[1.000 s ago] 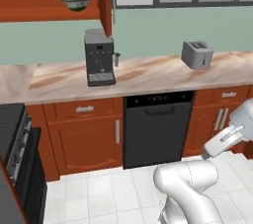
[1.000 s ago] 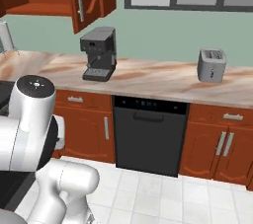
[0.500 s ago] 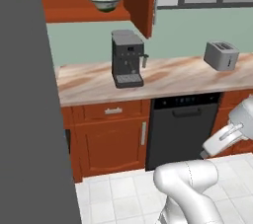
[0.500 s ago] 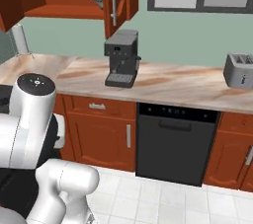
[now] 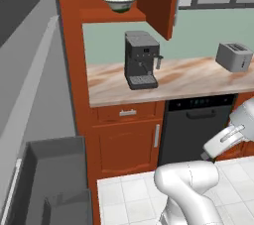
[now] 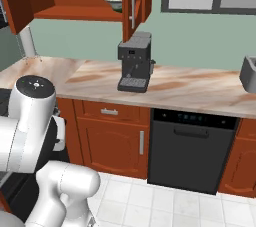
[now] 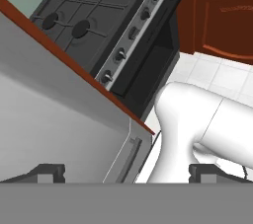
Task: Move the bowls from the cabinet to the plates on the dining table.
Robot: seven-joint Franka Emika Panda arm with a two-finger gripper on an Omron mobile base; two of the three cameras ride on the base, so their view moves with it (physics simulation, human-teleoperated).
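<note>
One bowl is all you are seeing of the task's things at this moment. Starting from the biggest: the cabinet [image 5: 89,1] is standing open on the wall, its door [image 6: 132,1] swung outward, and below it the counter [image 5: 188,78] is carrying the black coffee machine [image 5: 140,60] and a toaster [image 5: 234,56]. On the cabinet shelf the cream bowl [image 5: 120,3] with the green band is sitting upright, near the front edge — you are also finding it in the right base view [image 6: 113,3], half hidden behind the door. So I am judging that this bowl is not yet taken, and the grasping and the carrying to the plates are both remaining for it. The gripper [image 7: 126,171] is pointing down toward the stove [image 7: 99,16] — its two tips are standing wide apart with nothing between them.
</note>
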